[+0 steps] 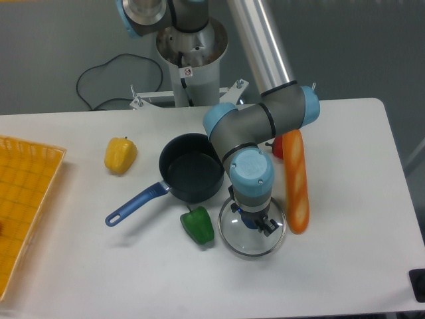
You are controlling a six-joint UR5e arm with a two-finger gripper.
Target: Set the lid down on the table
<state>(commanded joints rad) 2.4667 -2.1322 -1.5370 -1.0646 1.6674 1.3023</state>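
Lid: the round transparent glass lid with a thin silver rim (251,234) is lying low over the near part of the large white tabletop (345,266), between the glossy green bell pepper (198,225) and the long orange-brown baguette (296,180); whether its rim is fully touching the surface cannot be told.
Gripper: the dark two-finger gripper (255,223) is pointing straight down at the lid's centre, where the knob would be; the blue wrist is hiding most of it, so whether it is clamping the knob or has let go cannot be told.
Step in hand: judging by the lid's place, off the pan and down at the tabletop, the arm is setting it down or is at the point of release.
Next move: it appears to call for parting the fingers fully and lifting straight up, so the knob is not dragged and the lid is not nudged into the pepper or the baguette just beside it.
Pan: the dark saucepan with a blue handle (191,175) is sitting uncovered just behind the lid.
Farther off: the yellow bell pepper (120,154) is resting to the left, and the yellow-orange mesh tray (23,199) is lying at the left edge.
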